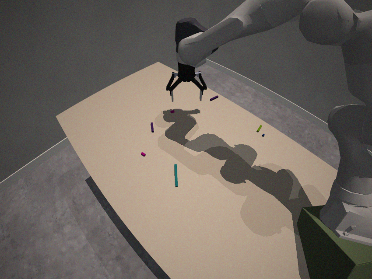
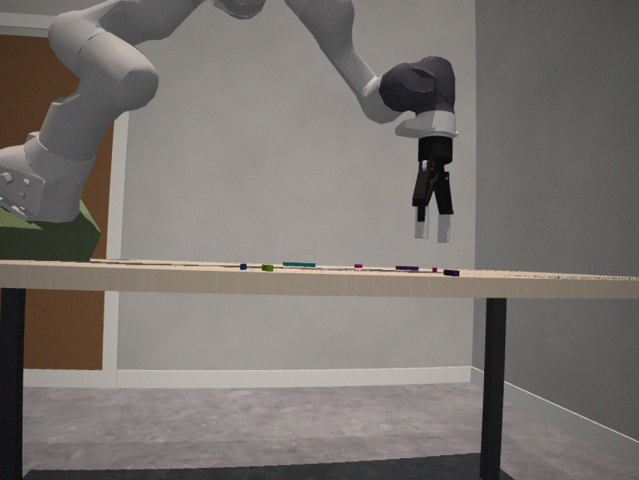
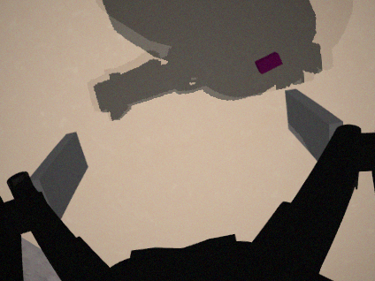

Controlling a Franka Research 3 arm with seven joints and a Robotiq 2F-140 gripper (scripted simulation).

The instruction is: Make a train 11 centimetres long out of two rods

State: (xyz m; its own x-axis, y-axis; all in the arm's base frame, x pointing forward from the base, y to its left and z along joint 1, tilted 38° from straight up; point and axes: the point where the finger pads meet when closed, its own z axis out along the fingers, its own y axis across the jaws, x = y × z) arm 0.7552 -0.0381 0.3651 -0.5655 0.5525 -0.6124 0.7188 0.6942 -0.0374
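Note:
My gripper [image 1: 186, 100] [image 2: 432, 240] [image 3: 182, 129] is wide open and empty, well above the table. A magenta rod [image 1: 172, 111] [image 2: 434, 270] [image 3: 269, 63] lies below it in the arm's shadow, near the right fingertip in the wrist view. A second magenta rod [image 1: 143, 154] [image 2: 358, 265] lies apart. A turquoise rod [image 1: 176, 175] [image 2: 298, 264] lies alone. A lime rod [image 1: 259, 128] [image 2: 267, 267] lies close to a small blue rod [image 1: 263, 135] [image 2: 243, 266]. One purple rod [image 1: 152, 127] [image 2: 407, 268] and another purple rod [image 1: 213, 98] [image 2: 451, 272] lie apart. No rods stand end to end.
The table [image 1: 210, 234] [image 2: 309, 283] bears all the rods. The second purple rod, the lime rod and the blue rod are near one long edge. The arm's base stands on a green block [image 1: 327, 240] [image 2: 46, 242] at one end of the table.

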